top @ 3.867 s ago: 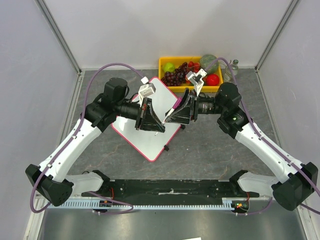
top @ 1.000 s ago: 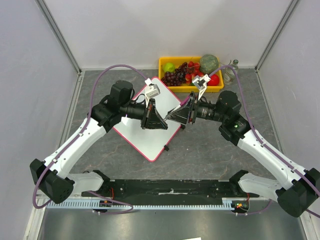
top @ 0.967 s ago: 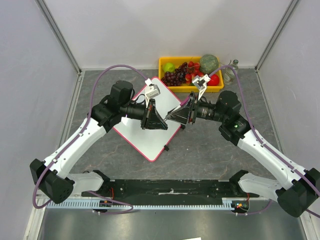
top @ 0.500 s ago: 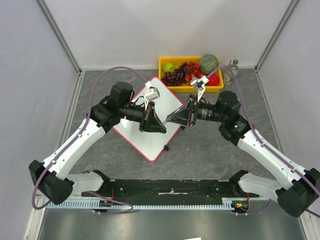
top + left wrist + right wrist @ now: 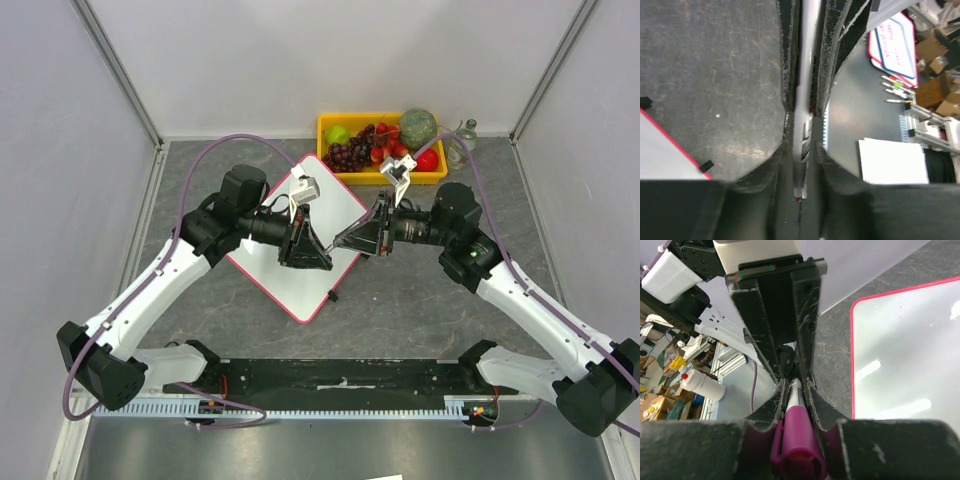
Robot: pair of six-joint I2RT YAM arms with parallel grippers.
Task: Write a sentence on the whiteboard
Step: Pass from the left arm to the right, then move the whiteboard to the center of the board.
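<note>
Setup: grey speckled worktop (image 5: 420,300) inside a white-walled enclosure, with both arms reaching to mid-field.

Task item: flat white rectangular whiteboard (image 5: 298,282) with rounded corners and a thin pink-red rim. It lies flat on the worktop, turned corner-on like a diamond. Its far corner is near the yellow plastic tray (image 5: 326,124), and its middle is under both end effectors. A small black clip (image 5: 332,296) sits on its near right edge. The surface visible in the top and right wrist views reads as plain white.

Left end effector (image 5: 320,258): its jaws are narrow. The left wrist view shows the pads slightly open on both sides of a slim marker with a pale grey barrel (image 5: 807,75).

Right end effector (image 5: 794,390): its jaws are also narrow, and the pads flank the marker's magenta cap end. It faces the left end effector tip to tip, so the marker bridges the two above the whiteboard.

Tray contents: dark purple grapes (image 5: 350,153), a green apple (image 5: 338,133), small red fruits (image 5: 427,158) and a round grey-green melon-like fruit (image 5: 418,125). A clear glass bottle (image 5: 463,135) stands just beside the tray's right end.

Legible text: the left wrist view catches a second red-rimmed board (image 5: 895,42) in the background. It carries what looks like red handwriting, too blurred to read. No brand mark can be made out on the marker barrel.
</note>
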